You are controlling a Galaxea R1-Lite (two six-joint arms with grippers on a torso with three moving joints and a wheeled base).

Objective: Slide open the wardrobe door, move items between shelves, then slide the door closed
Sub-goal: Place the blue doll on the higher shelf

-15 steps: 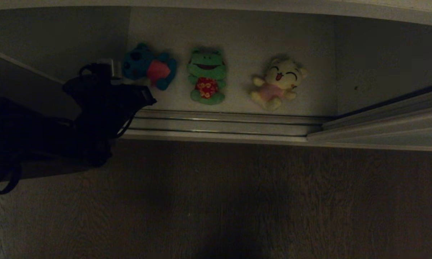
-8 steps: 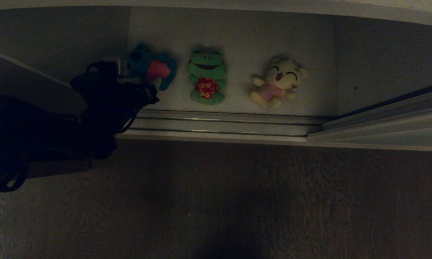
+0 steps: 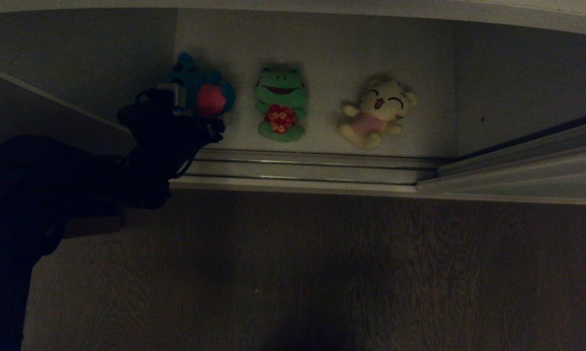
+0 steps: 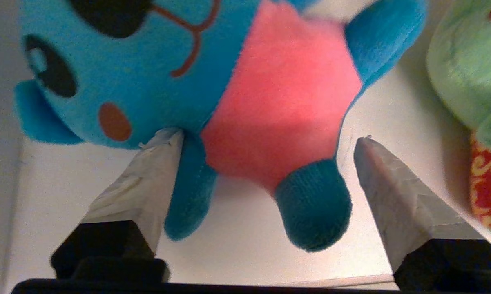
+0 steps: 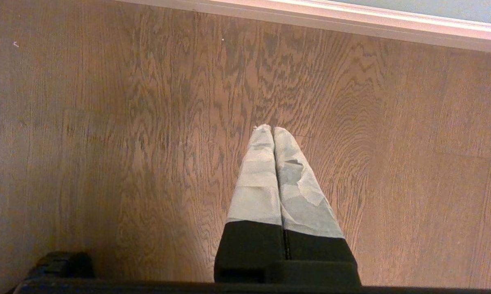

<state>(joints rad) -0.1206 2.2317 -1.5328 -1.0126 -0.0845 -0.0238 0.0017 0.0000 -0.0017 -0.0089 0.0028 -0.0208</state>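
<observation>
Door's slid open, three toys lined up on the shelf (image 3: 332,48) upper middle — left gripper (image 4: 266,139) spread wide around the blue toy (image 4: 188,69), nothing grabbed — moving and closing still left.

In the head view the left arm's dark wrist covers the lower left part of the blue plush toy (image 3: 203,92), so that part cannot be seen there. In the left wrist view the top of the blue toy's head is cut off, and of the green frog (image 4: 470,81) only one side shows. The sliding wardrobe door (image 3: 522,161) is cut off at the head view's right side.
</observation>
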